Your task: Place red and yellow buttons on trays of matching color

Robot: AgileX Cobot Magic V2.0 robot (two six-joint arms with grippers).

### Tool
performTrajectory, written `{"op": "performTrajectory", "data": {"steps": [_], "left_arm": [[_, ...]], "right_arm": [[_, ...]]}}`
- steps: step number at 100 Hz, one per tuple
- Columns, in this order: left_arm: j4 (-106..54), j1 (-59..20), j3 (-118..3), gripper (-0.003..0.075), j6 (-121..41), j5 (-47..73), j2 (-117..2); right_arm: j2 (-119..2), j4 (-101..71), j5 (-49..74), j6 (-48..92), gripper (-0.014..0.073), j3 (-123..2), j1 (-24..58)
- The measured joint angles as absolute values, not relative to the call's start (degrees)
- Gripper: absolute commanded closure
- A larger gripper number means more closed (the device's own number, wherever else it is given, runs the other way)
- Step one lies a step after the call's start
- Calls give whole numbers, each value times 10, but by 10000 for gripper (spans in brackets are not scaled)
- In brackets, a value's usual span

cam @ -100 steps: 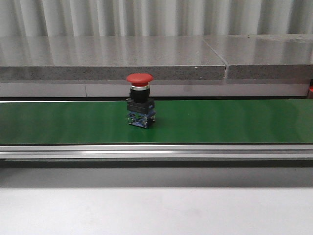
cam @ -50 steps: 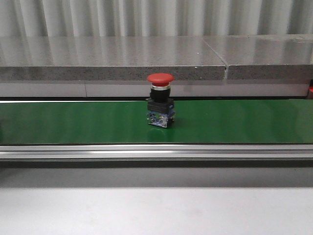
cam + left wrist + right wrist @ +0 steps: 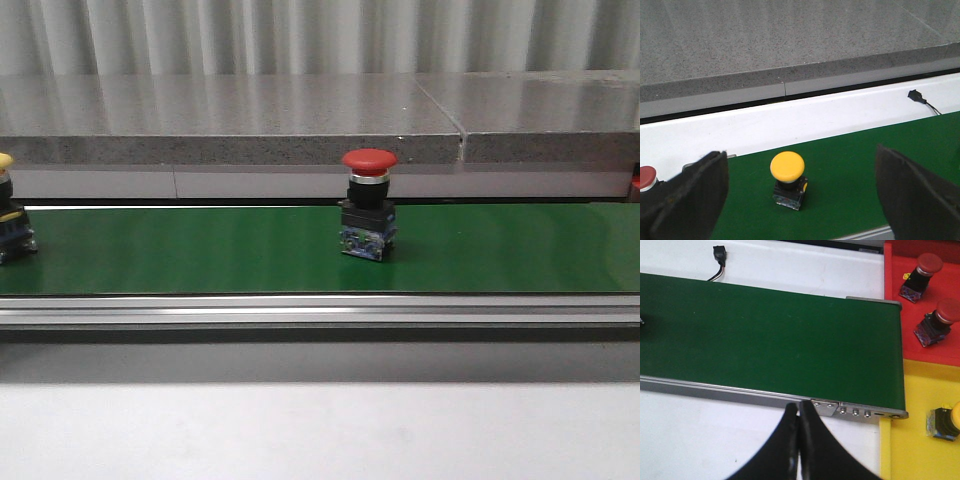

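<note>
One green belt (image 3: 200, 250), grey stone ledge (image 3: 230, 120) behind, corrugated wall (image 3: 300, 35)

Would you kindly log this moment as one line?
red mushroom-head button: upright, mid green belt | yellow mushroom-head button: on belt | left gripper: open | right gripper: shut, empty

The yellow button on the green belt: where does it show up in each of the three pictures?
Front view: yellow button at the far left edge, partly cut off.
Left wrist view: centre, between the open left claw's fingers.
Right wrist view: not visible; the one there sits on the yellow tray.
Shared landmark: the green belt.
</note>
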State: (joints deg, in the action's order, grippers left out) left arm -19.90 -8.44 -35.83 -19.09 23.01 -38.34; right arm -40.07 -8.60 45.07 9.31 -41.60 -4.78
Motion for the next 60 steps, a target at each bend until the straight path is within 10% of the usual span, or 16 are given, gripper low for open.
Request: {"op": "performTrajectory", "data": {"steps": [43, 60], "left_arm": [[-199, -84, -272, 741, -192, 228, -244], [-199, -84, -271, 740, -192, 227, -243]], "right_arm": [[-401, -86, 451, 93, 662, -416, -48], [-401, -86, 451, 93, 662, -416, -48]]}}
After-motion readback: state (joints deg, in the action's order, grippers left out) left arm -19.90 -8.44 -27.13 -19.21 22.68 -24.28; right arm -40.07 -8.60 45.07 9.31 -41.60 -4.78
